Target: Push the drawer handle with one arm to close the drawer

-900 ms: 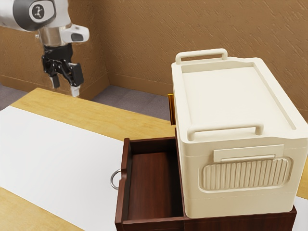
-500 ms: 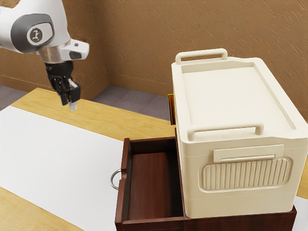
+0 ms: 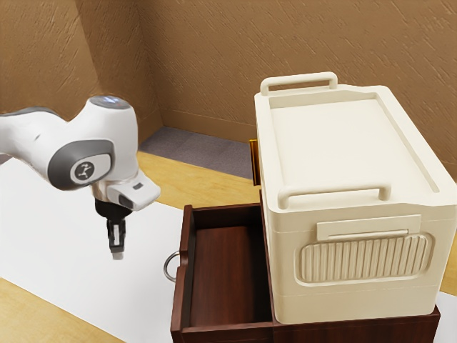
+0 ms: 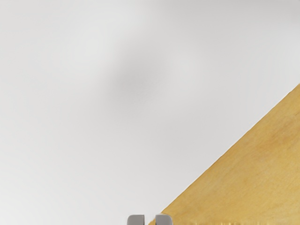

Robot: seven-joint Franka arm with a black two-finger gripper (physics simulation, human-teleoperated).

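The arm (image 3: 86, 136) enters at the left of the exterior view, bends at its white wrist and points the gripper (image 3: 118, 254) almost straight down, left of centre, in front of the white sheet (image 3: 57, 221). The pincer is nearly closed: the wrist view shows its two tips with a narrow gap between them and nothing held. It stands apart from the round metal handle (image 3: 166, 266), which is just to its right on the front of the pulled-out drawer (image 3: 181, 307), low in the middle of the frame.

The arm is cut off by the left edge, and the lower edge crops the drawer and the dark cabinet (image 3: 357, 333). The cream box (image 3: 357, 150) at the right sits on the cabinet and hides much of it; a gold piece (image 3: 253, 163) peeks out behind the box, too covered to make out. The handle's far part is hard to see.

In the first earlier frame the gripper hung at the upper left with its fingers spread; it has since come down, nearer the handle, and narrowed. The drawer is just as far out, and the box hasn't moved.
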